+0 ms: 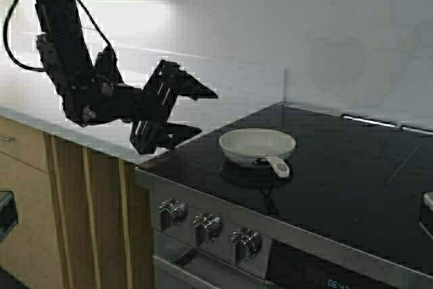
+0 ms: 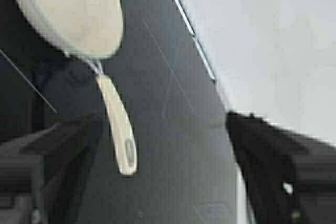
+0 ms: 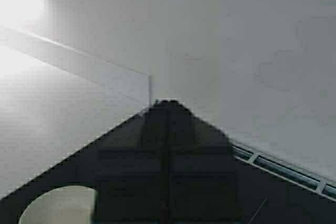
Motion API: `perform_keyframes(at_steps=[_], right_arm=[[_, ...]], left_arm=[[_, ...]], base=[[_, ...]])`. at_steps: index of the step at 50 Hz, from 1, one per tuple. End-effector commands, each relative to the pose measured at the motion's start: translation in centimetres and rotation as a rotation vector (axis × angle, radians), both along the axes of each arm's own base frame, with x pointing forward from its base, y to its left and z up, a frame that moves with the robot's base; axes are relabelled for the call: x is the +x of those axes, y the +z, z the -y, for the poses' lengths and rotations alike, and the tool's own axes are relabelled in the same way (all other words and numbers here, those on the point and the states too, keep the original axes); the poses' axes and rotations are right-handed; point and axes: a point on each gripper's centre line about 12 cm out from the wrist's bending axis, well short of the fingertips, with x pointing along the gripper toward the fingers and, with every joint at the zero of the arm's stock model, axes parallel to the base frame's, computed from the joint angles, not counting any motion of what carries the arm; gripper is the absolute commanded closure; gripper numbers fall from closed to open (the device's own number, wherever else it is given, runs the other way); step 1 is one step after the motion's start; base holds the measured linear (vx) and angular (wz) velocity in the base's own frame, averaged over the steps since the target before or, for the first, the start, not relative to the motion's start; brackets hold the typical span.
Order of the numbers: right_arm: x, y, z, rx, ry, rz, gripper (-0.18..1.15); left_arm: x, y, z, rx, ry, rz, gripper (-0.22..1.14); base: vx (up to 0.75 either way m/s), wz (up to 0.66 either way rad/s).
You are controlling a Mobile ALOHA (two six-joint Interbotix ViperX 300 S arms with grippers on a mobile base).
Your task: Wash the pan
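The pan [image 1: 257,145] sits on the black glass stove top [image 1: 338,187], near its front left corner. It is round and cream-white, and its short handle [image 1: 278,166] points toward the front edge of the stove. Nothing is touching it. The left claw [image 1: 177,109] hangs in the air just to the left of the pan, over the spot where the white tabletop [image 1: 40,96] meets the stove. Its two black fingers are spread wide apart and hold nothing. In the left wrist view the pan [image 2: 65,11] is cut off at the edge, but the handle [image 2: 118,124] shows well, with a small hole near its end, and it lies between the two spread fingers [image 2: 273,166] farther out. The right claw [image 3: 168,106] is mostly out of the high view. In its own wrist view its fingers are pressed together, with only a bit of the pan rim [image 3: 58,205] peeking out. Three knobs [image 1: 206,225] line the stove front.
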Motion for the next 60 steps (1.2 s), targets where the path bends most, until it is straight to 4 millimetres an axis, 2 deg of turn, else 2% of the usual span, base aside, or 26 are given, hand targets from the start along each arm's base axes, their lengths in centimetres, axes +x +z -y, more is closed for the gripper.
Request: perform_keyframes(at_steps=[1, 24, 46, 60], right_arm=[[0.2, 0.3, -0.1, -0.002, 0.003, 0.006, 0.91], [0.3, 0.0, -0.1, -0.002, 0.003, -0.008, 0.91], [0.4, -0.1, -0.1, -0.002, 0.003, -0.012, 0.91], [0.5, -0.2, -0.1, -0.002, 0.003, -0.015, 0.91]], left_arm=[[0.7, -0.6, 1.7, -0.068, -0.026, 0.004, -0.1], [1.6, -4.8, 6.2, -0.156, -0.055, -0.084, -0.1], [3.4, -6.8, 8.0, -0.222, -0.027, -0.153, -0.1], [4.9, -7.9, 10.7, -0.213, -0.031, -0.164, -0.1]], base=[[0.0, 0.0], [0.0, 0.0], [0.0, 0.0], [0.0, 0.0]])
